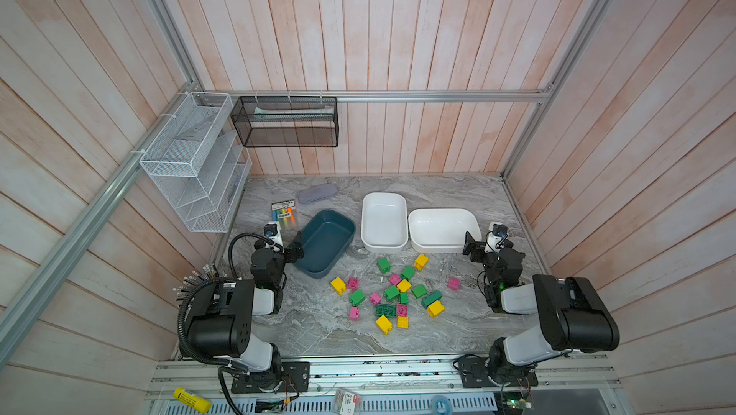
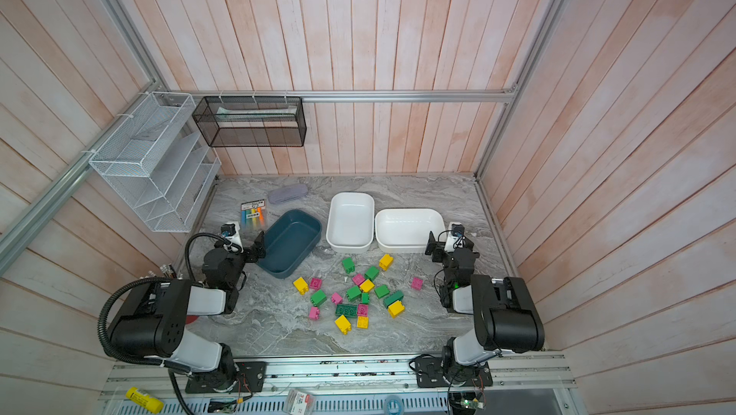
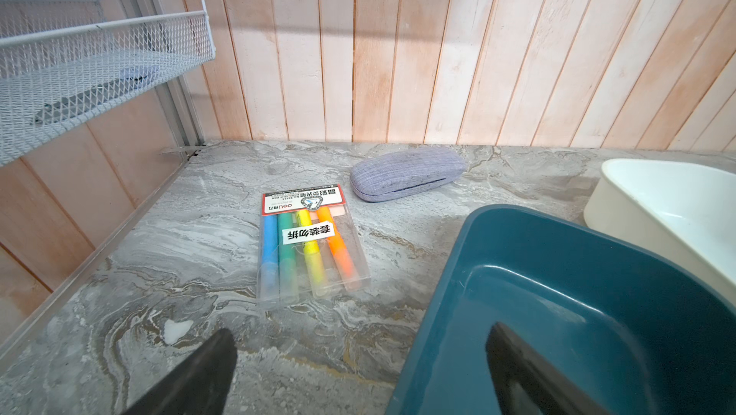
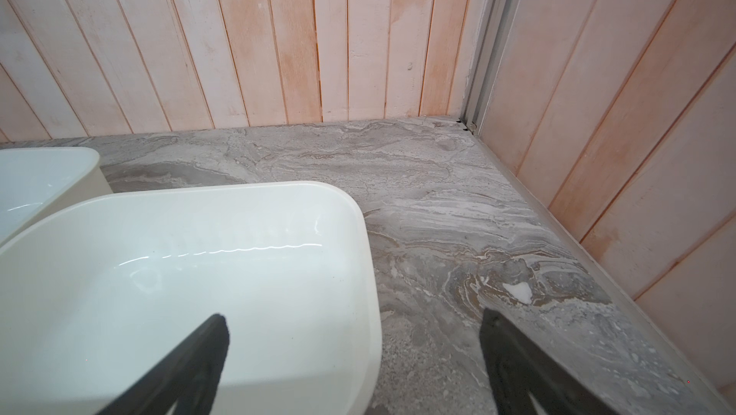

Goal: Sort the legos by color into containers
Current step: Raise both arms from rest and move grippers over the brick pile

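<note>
Several yellow, green and pink legos (image 1: 394,293) (image 2: 358,293) lie scattered on the marble tabletop, in front of the containers. All three containers are empty: a teal tub (image 1: 326,242) (image 3: 557,293) and two white tubs (image 1: 384,222) (image 1: 442,230). My left gripper (image 1: 296,247) (image 3: 360,329) is open and straddles the teal tub's left rim, one finger over the tub, the other over the marble. At the outer end wall of the right white tub (image 4: 199,273), my right gripper (image 1: 472,245) (image 4: 353,315) is open and straddles it the same way. Neither holds anything.
A pack of coloured markers (image 1: 284,212) (image 3: 310,242) and a grey oblong case (image 1: 317,193) (image 3: 406,174) lie behind the teal tub. A white mesh basket (image 1: 191,162) and a black one (image 1: 286,122) hang on the walls. Plank walls enclose the table on three sides.
</note>
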Robot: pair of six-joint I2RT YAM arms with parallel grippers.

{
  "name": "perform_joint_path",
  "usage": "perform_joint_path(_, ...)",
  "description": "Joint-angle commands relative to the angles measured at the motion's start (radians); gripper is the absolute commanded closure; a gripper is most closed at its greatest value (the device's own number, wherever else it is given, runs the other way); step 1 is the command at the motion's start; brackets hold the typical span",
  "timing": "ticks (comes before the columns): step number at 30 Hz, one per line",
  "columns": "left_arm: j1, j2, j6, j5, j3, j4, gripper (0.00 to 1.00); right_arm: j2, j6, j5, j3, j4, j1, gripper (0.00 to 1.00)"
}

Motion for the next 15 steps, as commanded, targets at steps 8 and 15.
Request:
perform_joint_path(8, -0.008, -0.123, 0.021, 0.038, 0.091, -0.223, 0.00, -0.175, -0.018, -0.028, 0.043, -0.168, 0.000, 0.02)
perform_joint_path(15, -0.035, -0.321, -0.049, -0.006, 0.241, -0.607, 0.01, -0.418, 0.008, -0.111, 0.098, -0.413, 0.006, 0.02)
